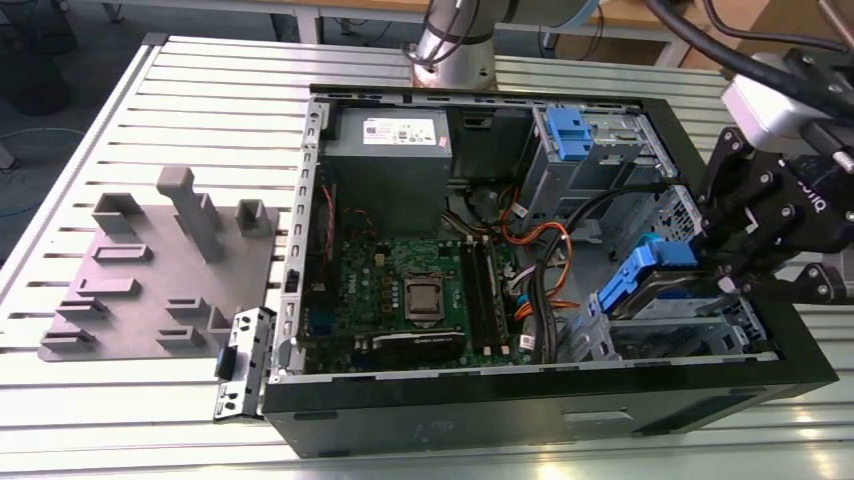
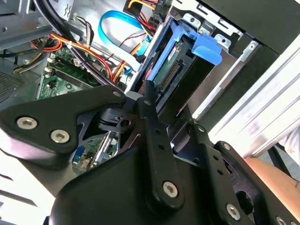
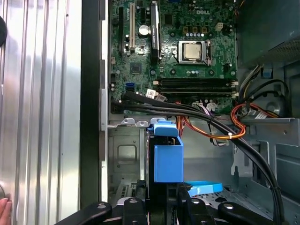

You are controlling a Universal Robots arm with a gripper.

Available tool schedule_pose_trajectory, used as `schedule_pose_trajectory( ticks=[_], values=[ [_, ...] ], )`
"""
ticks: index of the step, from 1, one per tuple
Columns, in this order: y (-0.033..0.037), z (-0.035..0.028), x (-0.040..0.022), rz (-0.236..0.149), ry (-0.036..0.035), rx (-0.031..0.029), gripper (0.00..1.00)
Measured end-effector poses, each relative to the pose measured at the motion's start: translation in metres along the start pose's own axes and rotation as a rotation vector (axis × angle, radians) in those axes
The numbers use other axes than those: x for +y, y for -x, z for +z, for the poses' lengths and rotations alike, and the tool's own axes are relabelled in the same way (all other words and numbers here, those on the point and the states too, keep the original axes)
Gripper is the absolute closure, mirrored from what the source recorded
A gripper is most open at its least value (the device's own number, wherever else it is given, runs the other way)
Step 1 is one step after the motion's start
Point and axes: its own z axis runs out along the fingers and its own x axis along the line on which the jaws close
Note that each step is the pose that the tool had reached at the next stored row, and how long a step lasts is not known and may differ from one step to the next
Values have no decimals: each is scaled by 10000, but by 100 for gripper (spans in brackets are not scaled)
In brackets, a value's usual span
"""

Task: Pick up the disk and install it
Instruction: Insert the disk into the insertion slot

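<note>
The disk (image 1: 638,283) is a silver slab with blue plastic rails. It stands on edge, tilted, at the drive cage (image 1: 742,322) in the open computer case's corner on the exterior view's right. My gripper (image 1: 725,268) comes down on it from above, its black fingers shut on the disk's upper end. In the second wrist view the disk (image 2: 169,70) shows its connector edge and a blue tab, with one finger (image 2: 149,101) pressed along its side. In the first wrist view the blue rail (image 3: 168,160) rises between the fingers of my gripper (image 3: 162,202), over the metal bay.
The open case (image 1: 534,395) holds a motherboard (image 1: 414,290), a grey power supply (image 1: 387,140), orange and black cables (image 1: 547,250), and a second blue clip (image 1: 567,135) in the upper bay. A grey fixture plate (image 1: 147,270) lies on the slotted table. A person's hand (image 3: 3,207) is near the table.
</note>
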Motion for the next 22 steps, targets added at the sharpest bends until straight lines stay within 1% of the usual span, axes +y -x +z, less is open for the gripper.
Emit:
schedule_pose_trajectory(
  ticks=[16,22],
  values=[
    [-14,285,-15,1,0,1,65],
    [-15,291,-16,1,0,5,65]
  ],
)
